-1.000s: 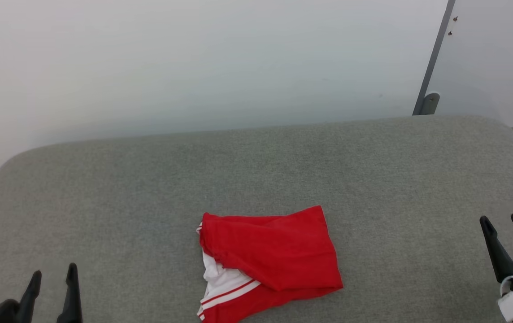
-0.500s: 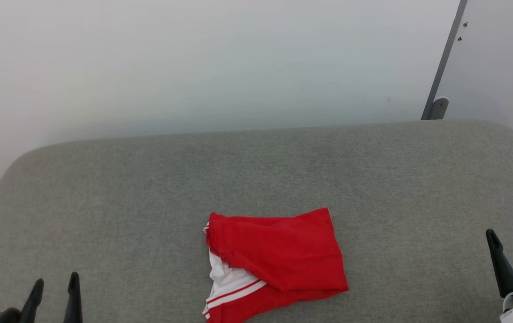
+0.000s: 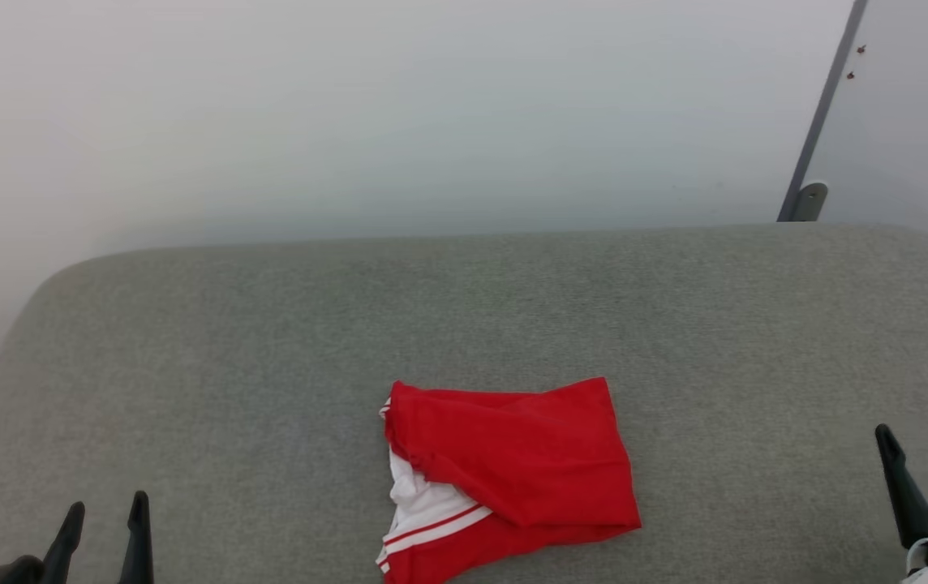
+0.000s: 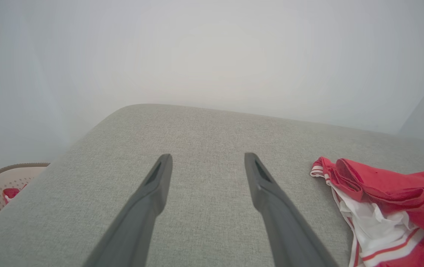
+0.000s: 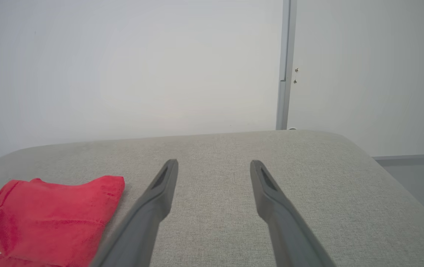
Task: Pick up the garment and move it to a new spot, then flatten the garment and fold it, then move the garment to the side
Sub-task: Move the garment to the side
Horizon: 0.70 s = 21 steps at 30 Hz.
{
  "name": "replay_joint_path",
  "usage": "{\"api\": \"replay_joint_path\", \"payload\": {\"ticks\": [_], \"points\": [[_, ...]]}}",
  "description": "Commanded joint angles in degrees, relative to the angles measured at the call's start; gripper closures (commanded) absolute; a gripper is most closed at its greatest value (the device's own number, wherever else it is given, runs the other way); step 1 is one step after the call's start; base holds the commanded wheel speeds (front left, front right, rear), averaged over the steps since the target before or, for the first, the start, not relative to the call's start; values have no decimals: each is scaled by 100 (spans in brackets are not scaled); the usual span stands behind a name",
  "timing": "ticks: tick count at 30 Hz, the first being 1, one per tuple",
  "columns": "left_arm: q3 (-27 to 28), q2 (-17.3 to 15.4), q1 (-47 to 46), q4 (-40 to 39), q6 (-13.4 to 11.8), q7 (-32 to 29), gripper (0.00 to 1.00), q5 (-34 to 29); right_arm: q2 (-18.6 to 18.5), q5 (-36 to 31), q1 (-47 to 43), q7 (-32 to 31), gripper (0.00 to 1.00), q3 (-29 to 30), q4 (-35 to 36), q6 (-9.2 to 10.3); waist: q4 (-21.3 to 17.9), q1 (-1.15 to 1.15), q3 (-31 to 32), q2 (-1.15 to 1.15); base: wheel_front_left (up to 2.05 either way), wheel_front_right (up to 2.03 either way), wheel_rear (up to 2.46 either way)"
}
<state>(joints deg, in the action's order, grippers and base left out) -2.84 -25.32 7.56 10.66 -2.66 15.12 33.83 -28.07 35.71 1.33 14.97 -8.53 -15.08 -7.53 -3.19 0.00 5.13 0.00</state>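
The garment (image 3: 513, 462) lies folded into a compact red bundle near the front middle of the grey padded surface (image 3: 464, 308), with a white sleeve and red-and-white striped trim showing at its lower left. In the left wrist view the garment (image 4: 386, 200) sits at the right edge; in the right wrist view the garment (image 5: 49, 215) is at the lower left. My left gripper (image 3: 105, 509) hangs open at the lower left, well clear of the fabric. At the lower right my right gripper (image 3: 914, 434) is open too, with nothing between its fingers.
A pale wall rises behind the padded surface, with a grey vertical post (image 3: 821, 130) at the back right. Off the surface's left edge stands a beige perforated basket (image 4: 0, 185) with something red inside. Bare grey padding surrounds the garment.
The whole head view has shifted, so the camera moved; the garment lies the same. Both grippers sit slightly lower in the picture and stay open.
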Motion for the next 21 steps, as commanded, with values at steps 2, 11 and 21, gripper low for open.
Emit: {"api": "replay_joint_path", "payload": {"ticks": [2,11,21], "points": [[3,-5,-17,-26,12,-7,0,-30,1,26,-32,9,0,-67,11,10,71,0,-9,0,0,0,0],[-64,-60,-74,-149,-49,-110,0,-64,30,60,237,-296,0,-511,34,10,577,0,-113,0,0,0,0],[-308,-22,-223,-354,-67,-252,0,-138,104,361,737,-1140,0,-1238,-351,10,1340,0,-376,0,0,0,0]]}}
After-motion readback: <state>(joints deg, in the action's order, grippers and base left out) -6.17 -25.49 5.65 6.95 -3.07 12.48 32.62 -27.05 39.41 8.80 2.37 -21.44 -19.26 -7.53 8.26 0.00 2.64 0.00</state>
